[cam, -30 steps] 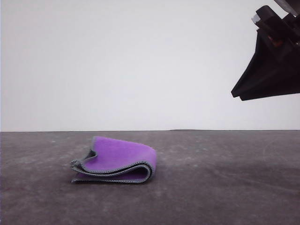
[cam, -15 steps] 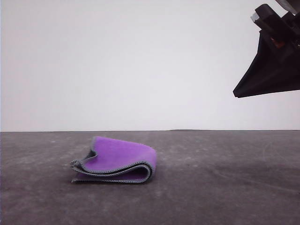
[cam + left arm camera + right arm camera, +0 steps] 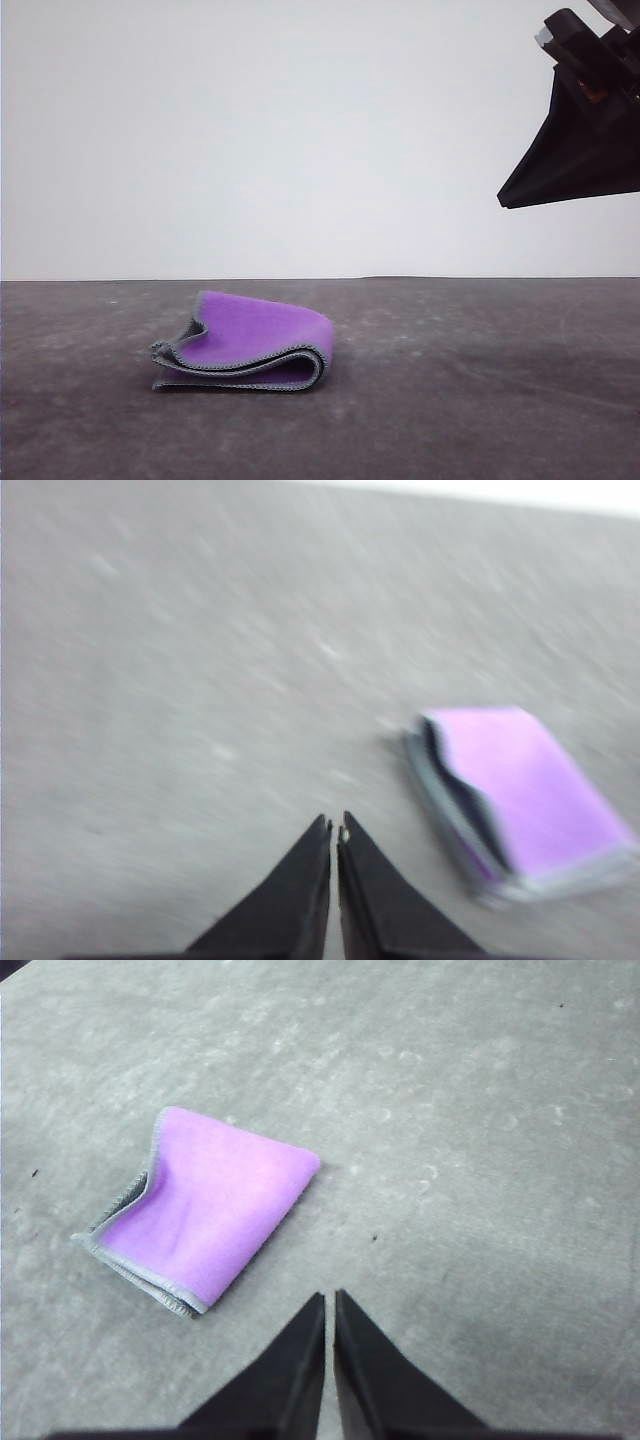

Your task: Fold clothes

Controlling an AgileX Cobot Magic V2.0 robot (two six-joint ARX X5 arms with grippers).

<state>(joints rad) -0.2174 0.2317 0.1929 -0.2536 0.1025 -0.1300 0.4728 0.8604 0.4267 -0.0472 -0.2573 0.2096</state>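
The dark grey table point(image 3: 480, 400) stretched across the whole lower part of the front view, its mottled surface meeting a plain white wall point(image 3: 260, 140) behind it.

The right arm point(image 3: 585, 120) hung high above the table, well off to the right of the cloth and clear of it, a black wedge-shaped body against the wall. The front view did not show how its jaws stood.

The folded cloth point(image 3: 250, 345) lay on the table, left of the table's middle, with nothing touching it. It was doubled over into a thick, loose stack: the bright purple face was on top, the fold rounded on the side toward the right arm, and the light grey stitched edging ran along the open layers on the far side from that arm. A shaded purple inner face showed in the gap between the layers.

In the right wrist view the cloth point(image 3: 205, 1205) lay on the table apart from the right gripper point(image 3: 329, 1305), whose two black fingers were pressed together with only a hairline seam between them, holding nothing.

In the blurred left wrist view the cloth point(image 3: 520, 800) lay near but apart from the left gripper point(image 3: 333, 828), whose fingers were likewise clenched together and empty.
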